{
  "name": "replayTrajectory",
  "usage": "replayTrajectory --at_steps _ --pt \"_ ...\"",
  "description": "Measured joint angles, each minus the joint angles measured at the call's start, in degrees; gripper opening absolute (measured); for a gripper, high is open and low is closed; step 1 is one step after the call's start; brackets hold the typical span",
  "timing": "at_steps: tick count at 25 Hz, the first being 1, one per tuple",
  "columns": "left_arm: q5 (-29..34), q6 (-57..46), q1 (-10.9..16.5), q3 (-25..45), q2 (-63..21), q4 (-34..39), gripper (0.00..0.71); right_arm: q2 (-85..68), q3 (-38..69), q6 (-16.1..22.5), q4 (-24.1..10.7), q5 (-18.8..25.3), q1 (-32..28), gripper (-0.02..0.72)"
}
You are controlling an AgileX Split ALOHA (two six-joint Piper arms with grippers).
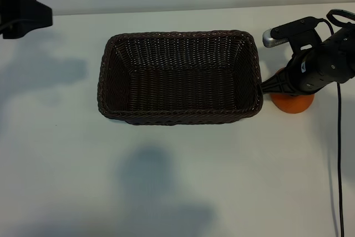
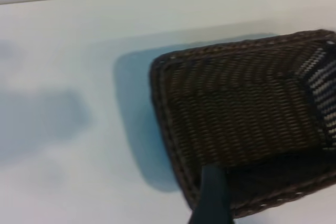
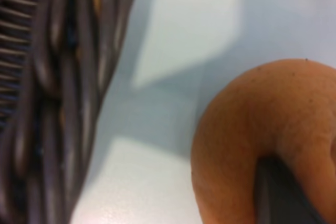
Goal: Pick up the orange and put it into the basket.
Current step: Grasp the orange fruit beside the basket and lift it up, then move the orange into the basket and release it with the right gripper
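Observation:
The orange (image 1: pixel 291 105) rests on the white table just right of the basket (image 1: pixel 177 34), close to the basket's near right corner. My right gripper (image 1: pixel 289 86) comes down on the orange from above and hides its top. In the right wrist view one dark finger (image 3: pixel 283 192) lies against the orange (image 3: pixel 247 140), with the basket's braided rim (image 3: pixel 63 103) close beside it. The basket is dark brown wicker and holds nothing. My left gripper (image 1: pixel 22 12) hangs at the far left back corner, open and holding nothing; one of its fingers (image 2: pixel 212 198) shows over the basket (image 2: pixel 157 82).
A black cable (image 1: pixel 339 154) hangs down along the table's right edge. White tabletop (image 1: pixel 166 181) stretches in front of the basket and to its left.

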Motion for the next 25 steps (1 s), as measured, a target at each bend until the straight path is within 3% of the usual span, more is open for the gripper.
replayTrajectory --at_steps 9,13,17,20,25 --pt "3.3 -0.6 2.3 -0.5 -0.1 2.0 0.591 -2.2 -8.6 -3.7 -0.3 11.6 0.0 0.089" --pt "5.4 -0.6 2.3 -1.8 -0.8 2.9 0.591 -2.7 -9.2 -4.9 -0.2 12.5 -0.5 0.088" --pt "7.2 -4.2 2.7 -4.1 -2.5 9.7 0.59 -2.7 -9.2 -6.9 1.3 13.4 -2.6 0.088" --pt "8.4 -6.6 5.3 -4.5 -3.9 12.3 0.579 -2.7 -9.2 -8.8 3.5 13.5 -4.3 0.087" --pt "8.7 -4.3 8.5 -4.5 -4.8 8.2 0.558 -2.7 -9.2 -10.8 5.5 13.3 -4.8 0.087"
